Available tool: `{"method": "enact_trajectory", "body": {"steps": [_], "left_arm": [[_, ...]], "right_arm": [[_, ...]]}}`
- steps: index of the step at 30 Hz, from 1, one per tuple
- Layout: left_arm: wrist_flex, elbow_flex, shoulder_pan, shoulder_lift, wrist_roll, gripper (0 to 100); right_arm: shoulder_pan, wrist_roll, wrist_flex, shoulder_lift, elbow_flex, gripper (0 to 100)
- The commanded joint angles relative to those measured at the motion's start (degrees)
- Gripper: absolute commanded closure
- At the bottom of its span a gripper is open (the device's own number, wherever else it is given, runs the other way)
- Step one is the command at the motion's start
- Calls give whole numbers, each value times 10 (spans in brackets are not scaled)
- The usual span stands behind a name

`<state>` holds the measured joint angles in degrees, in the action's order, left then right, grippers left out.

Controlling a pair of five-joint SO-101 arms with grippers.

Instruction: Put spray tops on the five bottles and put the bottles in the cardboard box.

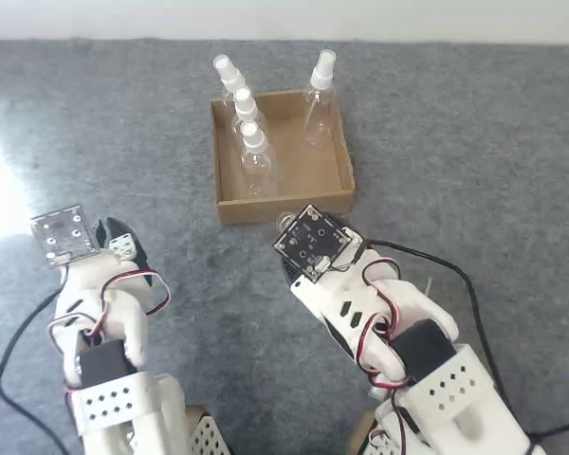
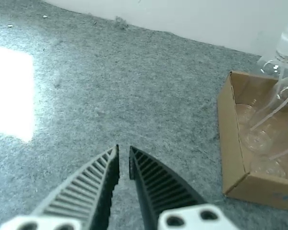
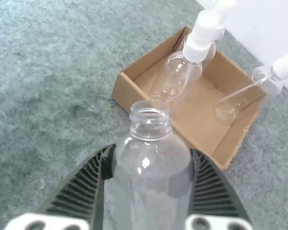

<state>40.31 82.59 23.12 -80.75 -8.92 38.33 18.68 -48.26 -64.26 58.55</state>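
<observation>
**A:** How far along is it?

**B:** 4 bottles (image 1: 256,161) with spray tops (image 1: 253,133) stand inside the cardboard box (image 1: 266,207): 3 in a row along one wall and 1 in the far opposite corner. I'd judge 4 of 5 done.

**A:** And the last one?

**B:** The right hand (image 3: 150,155) is clenched round the 5th bottle (image 3: 150,125), just short of the box's near wall. Its neck is open and bare, so it needs a top and then a place in the box.

**A:** The left hand?

**B:** The left hand (image 2: 124,149) is clenched on nothing, low over the grey bench (image 1: 436,142), well apart from the box.

**A:** Anything unclear?

**B:** From above, the right wrist covers most of that bottle. Its base is cut off in the wrist view, so I can't tell whether it is resting or lifted. Nor can I tell where the last top lies.
</observation>
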Motion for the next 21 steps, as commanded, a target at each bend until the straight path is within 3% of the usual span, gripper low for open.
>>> {"method": "enact_trajectory", "body": {"steps": [1,13,21], "left_arm": [[-17,-11,-2,-8,0,962],[-17,-16,-2,-8,-1,962],[-17,-16,-2,-8,-2,962]], "right_arm": [[7,-6,14,-17,-8,890],[7,-6,17,-19,3,890],[8,-6,73,-19,45,890]]}}
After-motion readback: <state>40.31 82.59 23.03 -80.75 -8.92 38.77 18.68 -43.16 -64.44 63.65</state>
